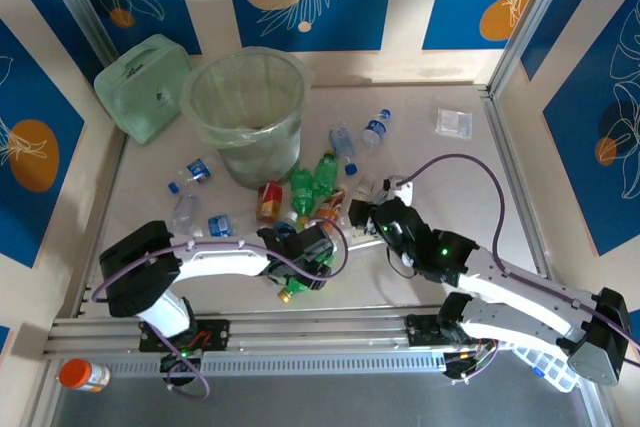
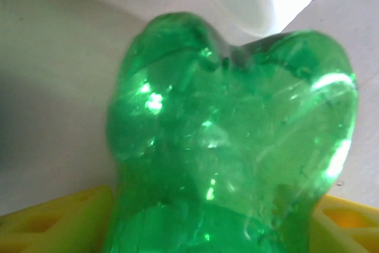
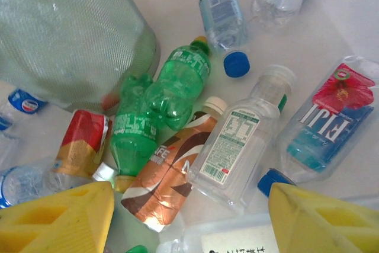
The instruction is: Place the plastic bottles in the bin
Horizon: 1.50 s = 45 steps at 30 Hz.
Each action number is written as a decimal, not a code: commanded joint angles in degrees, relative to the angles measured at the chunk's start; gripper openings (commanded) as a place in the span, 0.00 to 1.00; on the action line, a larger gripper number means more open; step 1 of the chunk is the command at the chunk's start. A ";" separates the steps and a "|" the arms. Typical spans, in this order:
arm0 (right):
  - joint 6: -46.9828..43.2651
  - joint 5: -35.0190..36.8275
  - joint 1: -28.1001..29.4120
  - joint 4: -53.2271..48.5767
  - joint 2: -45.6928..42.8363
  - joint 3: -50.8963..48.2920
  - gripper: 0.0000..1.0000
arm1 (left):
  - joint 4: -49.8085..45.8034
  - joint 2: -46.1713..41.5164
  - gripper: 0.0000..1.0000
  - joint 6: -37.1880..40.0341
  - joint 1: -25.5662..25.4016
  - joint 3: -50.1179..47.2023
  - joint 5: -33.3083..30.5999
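Note:
The bin [image 1: 262, 150] stands at the back left of the table, and its wall [image 3: 65, 34] also rises at the upper left of the right wrist view. My left gripper [image 1: 305, 265] is closing on a crushed green bottle [image 2: 231, 146], which spans the gap between its yellow fingers [image 2: 53, 220]. My right gripper [image 3: 189, 217] hangs open over a brown-labelled bottle [image 3: 172, 176] and a clear white-labelled bottle [image 3: 237, 146], holding nothing. Two green bottles [image 3: 154, 111] and a red-labelled one [image 3: 80, 146] lie by the bin. Clear blue-labelled bottles [image 1: 375, 129] are scattered around.
A pale green boxy container [image 1: 145, 85] sits left of the bin. A clear packet [image 1: 453, 122] lies at the back right. An orange-capped bottle [image 1: 83, 375] rests outside the front rail. Metal frame posts edge both sides of the table.

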 commanded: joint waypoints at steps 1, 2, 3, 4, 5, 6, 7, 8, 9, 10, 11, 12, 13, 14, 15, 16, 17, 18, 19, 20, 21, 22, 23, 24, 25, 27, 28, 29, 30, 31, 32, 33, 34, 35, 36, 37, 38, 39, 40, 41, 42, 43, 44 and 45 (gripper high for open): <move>5.10 -5.48 -3.49 -2.58 -0.53 3.49 0.70 | -2.66 1.85 0.66 2.29 -0.34 2.38 -1.89; 6.13 -7.87 -5.11 -2.73 -0.09 4.23 0.70 | -3.04 2.34 0.64 2.77 -0.31 2.84 -2.21; 7.46 -9.50 -6.28 -3.03 0.60 5.02 0.71 | -3.45 2.71 0.63 3.14 -0.29 3.23 -2.35; 8.57 -11.05 -7.66 -3.11 1.54 5.90 0.72 | -3.39 2.81 0.61 3.48 -0.35 3.43 -2.36; 8.96 -12.75 -9.11 -2.73 2.64 6.60 0.72 | -3.23 2.72 0.59 3.69 -0.29 3.51 -2.52; 9.29 -14.19 -10.44 -2.49 3.51 7.22 0.72 | -3.06 2.34 0.57 3.86 -0.29 3.44 -2.74; 9.99 -16.02 -12.10 -2.08 4.54 7.55 0.73 | -2.78 1.81 0.56 4.06 -0.36 3.35 -3.15; 10.66 -18.58 -13.93 -0.68 5.31 7.31 0.73 | -2.44 1.14 0.54 4.34 -0.24 3.13 -3.74; 10.90 -21.27 -15.52 1.04 5.88 6.70 0.73 | -1.87 0.47 0.53 4.78 -0.21 3.00 -4.21; 10.92 -24.49 -16.99 3.44 6.57 5.89 0.73 | -1.15 -0.51 0.51 5.30 0.01 2.75 -4.69; 10.80 -26.73 -17.90 5.06 7.13 5.26 0.73 | -0.39 -1.47 0.48 5.69 0.22 2.43 -4.73; 10.41 -27.87 -18.27 5.97 7.49 4.79 0.73 | 0.66 -2.82 0.46 6.18 0.33 2.06 -4.25; 9.41 -28.94 -18.50 7.25 7.93 4.54 0.73 | 1.78 -4.23 0.44 6.80 0.50 1.77 -3.57; 8.48 -29.77 -18.50 8.35 8.07 4.00 0.73 | 2.30 -5.64 0.42 7.32 0.57 1.71 -3.50; 7.86 -30.07 -18.38 9.19 8.03 3.59 0.73 | 2.58 -6.79 0.40 7.83 0.52 1.92 -3.59; 7.17 -29.55 -17.97 9.83 7.91 3.29 0.73 | 2.91 -8.22 0.40 8.55 0.67 2.25 -3.57; 6.42 -27.10 -16.85 9.49 7.46 3.36 0.73 | 2.99 -9.68 0.40 8.93 0.84 2.77 -4.11; 5.89 -23.46 -15.15 8.34 6.89 3.69 0.73 | 2.95 -10.91 0.39 9.26 1.06 3.21 -4.49; 5.10 -18.72 -12.95 7.11 6.03 4.07 0.74 | 3.07 -12.47 0.39 9.79 1.27 3.79 -4.85; 3.67 -14.89 -10.32 6.83 4.95 4.17 0.74 | 3.12 -13.96 0.38 10.24 1.44 4.26 -5.64; 2.48 -12.35 -8.64 6.90 3.73 4.07 0.74 | 2.97 -15.30 0.38 10.51 1.67 4.62 -6.39; 1.05 -10.47 -7.25 7.08 2.28 3.88 0.74 | 2.99 -16.79 0.37 10.91 1.91 4.96 -6.85; -0.05 -9.37 -6.40 7.45 0.95 3.60 0.73 | 2.95 -18.00 0.36 11.26 2.27 5.15 -7.13; -1.62 -8.87 -5.74 8.03 -0.56 3.40 0.73 | 2.90 -19.43 0.35 11.44 2.70 5.35 -7.51; -3.26 -9.06 -5.43 8.72 -1.77 3.31 0.72 | 3.11 -21.04 0.33 11.52 3.23 5.20 -7.57; -5.20 -10.72 -5.61 9.72 -3.61 3.65 0.72 | 4.21 -24.25 0.30 11.53 4.11 4.59 -7.36; -6.00 -12.14 -5.83 10.49 -4.21 3.94 0.72 | 4.48 -25.68 0.28 11.55 4.51 4.62 -7.24; -6.46 -13.29 -6.00 10.99 -4.33 4.58 0.72 | 4.44 -26.74 0.27 11.78 5.05 4.97 -6.95; -6.85 -14.03 -6.18 11.13 -4.17 5.46 0.72 | 4.16 -27.39 0.26 12.16 5.47 5.80 -6.77; -6.97 -14.54 -6.35 11.29 -3.64 6.81 0.72 | 3.39 -27.73 0.24 12.53 6.10 7.22 -6.76; -7.08 -14.79 -6.50 11.59 -2.97 7.90 0.72 | 2.41 -27.76 0.22 12.97 6.82 9.03 -6.54; -7.34 -14.92 -6.61 11.85 -2.18 9.11 0.72 | 1.51 -27.59 0.21 13.13 7.64 10.91 -6.28; -7.73 -14.76 -6.80 12.00 -0.91 10.64 0.72 | 0.41 -27.17 0.19 13.05 8.60 13.21 -5.80; -8.62 -13.78 -6.89 12.20 0.50 12.47 0.72 | -0.73 -26.54 0.17 12.73 9.81 15.58 -4.73; -9.47 -12.43 -6.90 12.23 1.97 14.07 0.72 | -1.73 -25.70 0.16 12.59 10.79 17.75 -3.82; -9.74 -10.85 -7.26 11.80 3.85 16.25 0.72 | -3.40 -24.49 0.16 12.43 11.89 20.82 -3.31; -9.82 -11.13 -7.93 11.89 5.22 17.63 0.72 | -5.06 -23.11 0.15 12.41 13.31 23.99 -2.71; -9.84 -12.19 -8.77 12.29 6.34 18.89 0.72 | -6.15 -22.00 0.15 12.35 14.49 26.72 -2.26; -9.72 -13.16 -9.52 13.01 7.55 20.02 0.72 | -7.33 -20.59 0.15 12.41 15.93 29.77 -1.61; -9.41 -13.70 -10.23 13.73 8.57 21.12 0.72 | -8.50 -19.25 0.15 12.41 17.23 32.55 -1.05; -9.11 -14.17 -10.72 14.34 9.42 21.99 0.72 | -9.92 -17.63 0.13 12.01 18.93 35.60 -0.22; -8.53 -14.16 -11.47 14.55 10.48 23.01 0.72 | -11.25 -15.95 0.11 11.65 20.57 39.09 0.43; -8.10 -14.28 -12.14 14.69 11.36 24.14 0.72 | -12.31 -14.26 0.11 11.54 22.02 42.12 0.89; -8.19 -15.19 -12.85 14.94 12.10 25.05 0.72 | -13.21 -12.80 0.12 11.53 23.16 45.05 0.98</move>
